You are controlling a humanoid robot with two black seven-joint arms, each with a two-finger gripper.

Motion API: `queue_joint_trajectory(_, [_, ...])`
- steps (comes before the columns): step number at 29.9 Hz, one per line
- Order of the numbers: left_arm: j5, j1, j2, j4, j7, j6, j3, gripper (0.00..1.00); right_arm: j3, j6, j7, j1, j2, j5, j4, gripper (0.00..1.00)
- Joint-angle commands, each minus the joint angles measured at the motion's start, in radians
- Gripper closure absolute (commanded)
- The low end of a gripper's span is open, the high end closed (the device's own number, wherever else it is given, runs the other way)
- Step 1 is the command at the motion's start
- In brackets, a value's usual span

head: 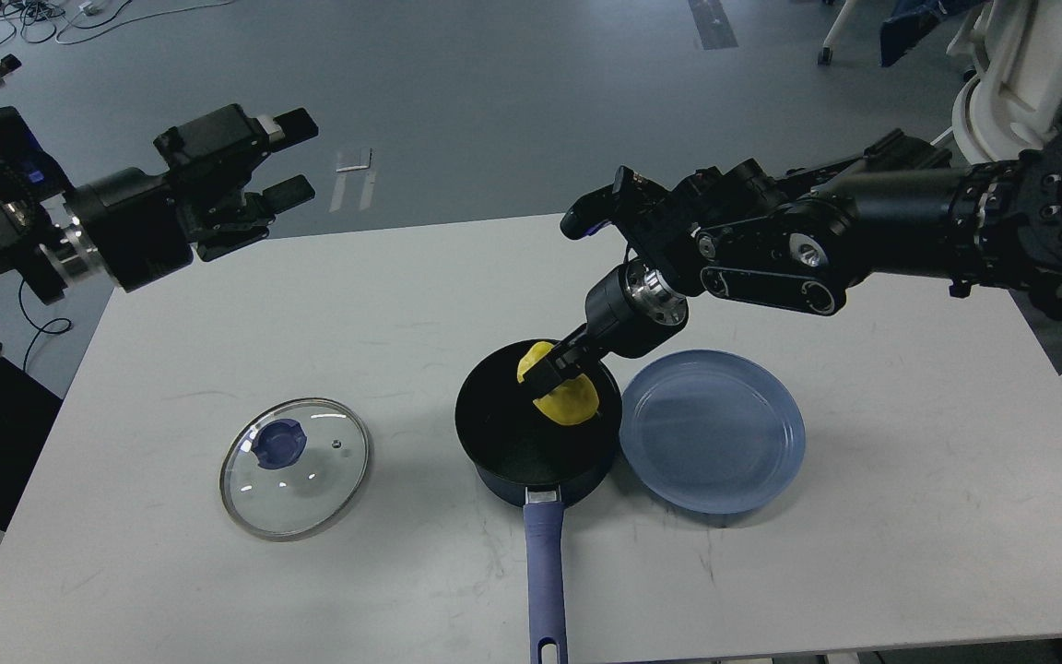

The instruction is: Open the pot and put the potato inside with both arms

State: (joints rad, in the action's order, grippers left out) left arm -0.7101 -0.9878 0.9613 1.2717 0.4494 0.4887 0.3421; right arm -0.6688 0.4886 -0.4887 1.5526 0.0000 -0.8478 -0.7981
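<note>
The dark navy pot (513,452) stands open near the table's middle front, its blue-purple handle (545,581) pointing toward me. Its glass lid (296,468) with a blue knob lies flat on the table to the pot's left. My right gripper (557,373) reaches down over the pot's far right rim and is shut on the yellow potato (570,398), which hangs just inside the pot. My left gripper (291,157) is open and empty, held high above the table's far left corner.
A flat blue plate (713,430) lies touching the pot's right side. The white table (863,553) ends close in front. Beyond the table's far edge is grey floor with cables and a white stand at the far right.
</note>
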Motion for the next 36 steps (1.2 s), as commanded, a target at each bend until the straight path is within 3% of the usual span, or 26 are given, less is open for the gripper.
queue_joint_trajectory(1, [0.0, 0.0, 0.0, 0.0, 0.0, 0.0, 0.0, 0.02, 0.0, 0.0, 0.0, 0.0, 0.0, 0.003, 0.01, 0.43])
queue_joint_trajectory(4, [0.001, 0.0, 0.0, 0.0, 0.0, 0.0, 0.001, 0.02, 0.0, 0.0, 0.0, -0.002, 0.0, 0.004, 0.01, 0.32])
queue_joint_trajectory(8, [0.003, 0.0, 0.001, 0.0, 0.0, 0.0, 0.001, 0.02, -0.003, 0.0, 0.0, 0.0, 0.0, 0.035, 0.005, 0.03])
queue_joint_trajectory(19, [0.003, 0.0, 0.0, -0.002, 0.0, 0.0, 0.001, 0.02, 0.021, 0.0, 0.0, 0.073, -0.008, 0.111, 0.001, 0.01])
queue_joint_trajectory(29, [0.005, 0.001, -0.003, 0.0, 0.002, 0.0, 0.001, 0.02, 0.277, 0.0, 0.0, 0.049, -0.343, 0.118, -0.007, 0.0])
queue_joint_trajectory(36, [0.076, 0.023, -0.013, -0.002, 0.006, 0.0, 0.0, 0.02, 0.704, 0.0, 0.0, -0.247, -0.52, 0.205, 0.0, 0.0])
